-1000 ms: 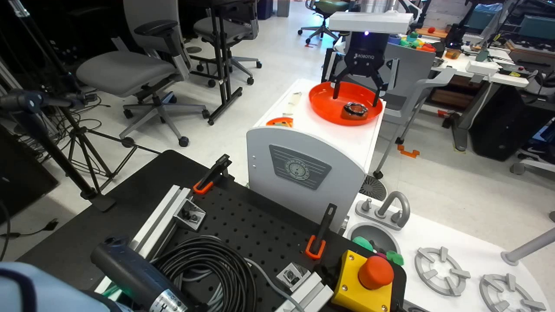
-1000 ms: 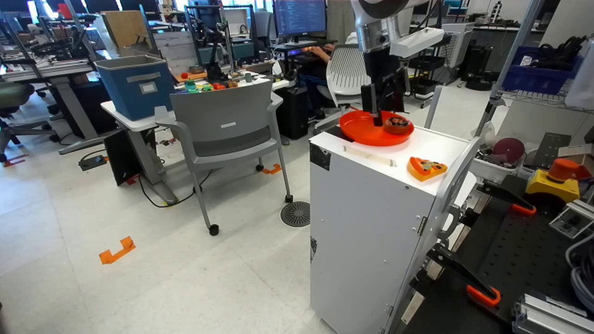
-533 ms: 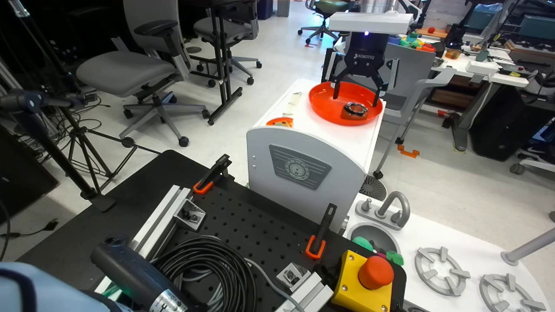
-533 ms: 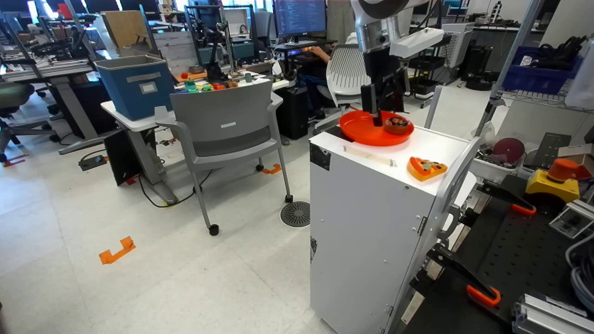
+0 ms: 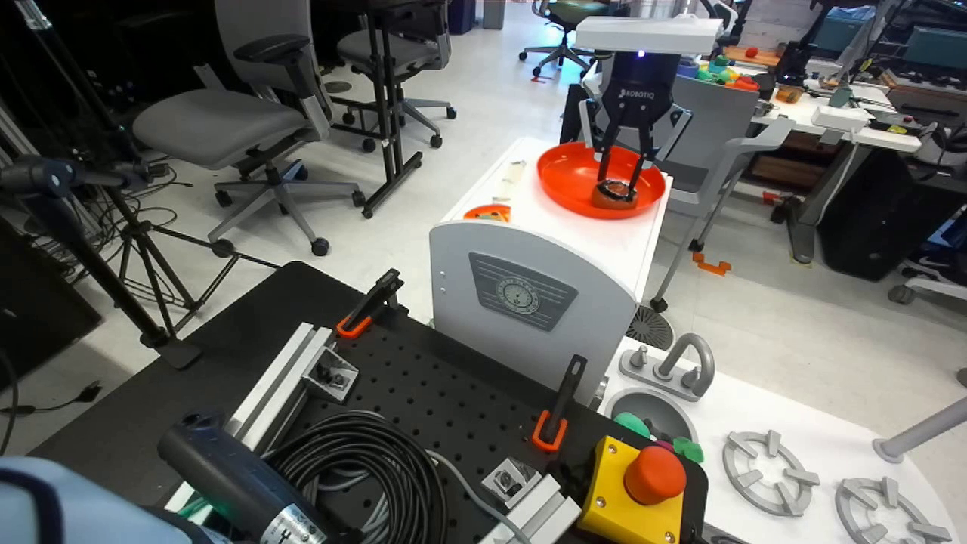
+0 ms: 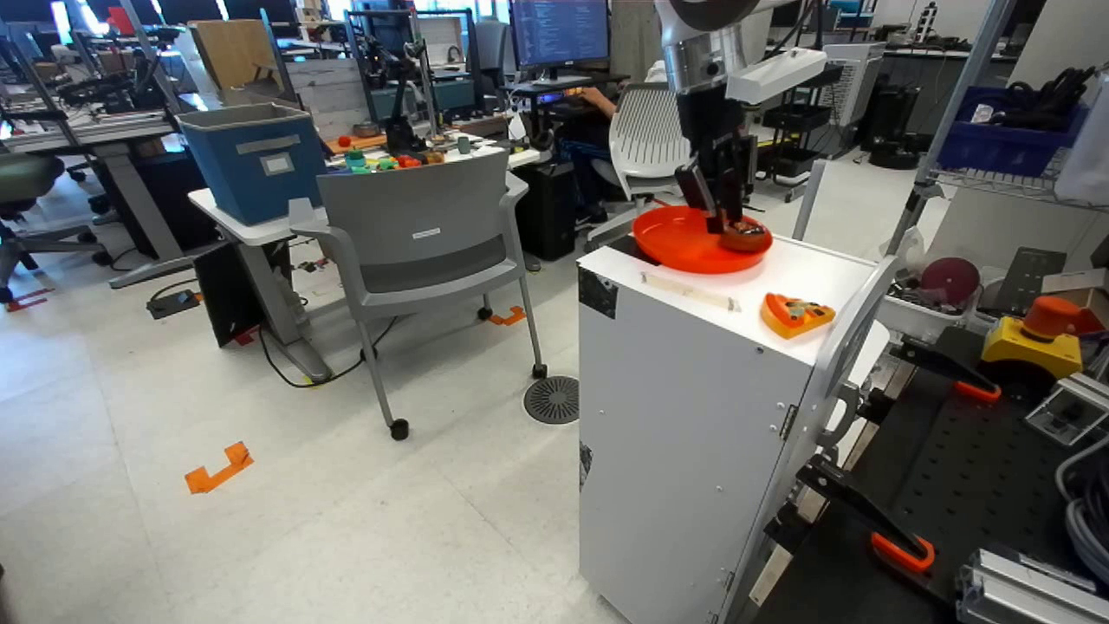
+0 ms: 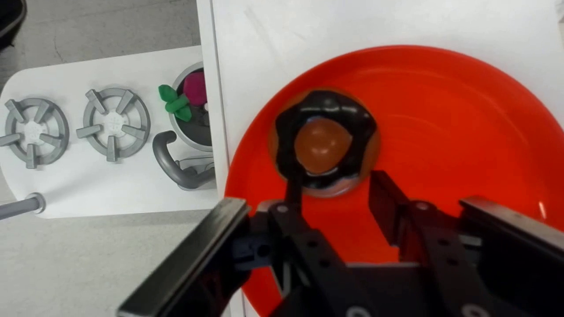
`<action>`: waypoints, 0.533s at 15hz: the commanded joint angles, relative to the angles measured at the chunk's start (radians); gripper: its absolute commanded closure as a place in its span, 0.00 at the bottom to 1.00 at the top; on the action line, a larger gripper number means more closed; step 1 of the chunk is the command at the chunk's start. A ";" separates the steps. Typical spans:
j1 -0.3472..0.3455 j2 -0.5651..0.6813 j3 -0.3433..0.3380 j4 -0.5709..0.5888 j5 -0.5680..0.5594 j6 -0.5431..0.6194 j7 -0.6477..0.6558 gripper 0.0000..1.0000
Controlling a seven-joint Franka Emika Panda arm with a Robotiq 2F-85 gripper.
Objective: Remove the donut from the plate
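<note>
Up close in the wrist view, the end effector [image 7: 336, 181] held its fingers partway apart at the donut [image 7: 324, 145]; whether they gripped it, I could not tell. The donut lay in the orange plate [image 7: 458, 145], near its rim. Under that came the tabletop [image 7: 273, 39]; farther off, a faucet [image 7: 170, 166] and two burners [image 7: 112, 150].

You have a white worktop [image 6: 819, 269], with a beige strip [image 6: 690, 292] beside one edge and a black patch [image 6: 598, 293], mottled pale grey, below a corner. Your plate [image 7: 445, 141] is plain orange-red; the donut [image 7: 324, 145] is brown, with a wavy black ring. Near a corner by the grey panel [image 5: 521, 344], whose darker badge [image 5: 521, 293] is striped pale, you see an orange slice [image 6: 793, 316] with dark spots. Your pincer [image 5: 617, 187] is black, lettered in white.
</note>
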 commanded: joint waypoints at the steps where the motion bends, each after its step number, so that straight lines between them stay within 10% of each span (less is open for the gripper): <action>1: -0.008 0.022 0.006 0.028 0.005 0.002 -0.025 0.88; 5: -0.008 0.022 0.006 0.034 0.005 0.000 -0.026 1.00; 8: -0.008 0.022 0.006 0.034 0.005 -0.001 -0.025 0.67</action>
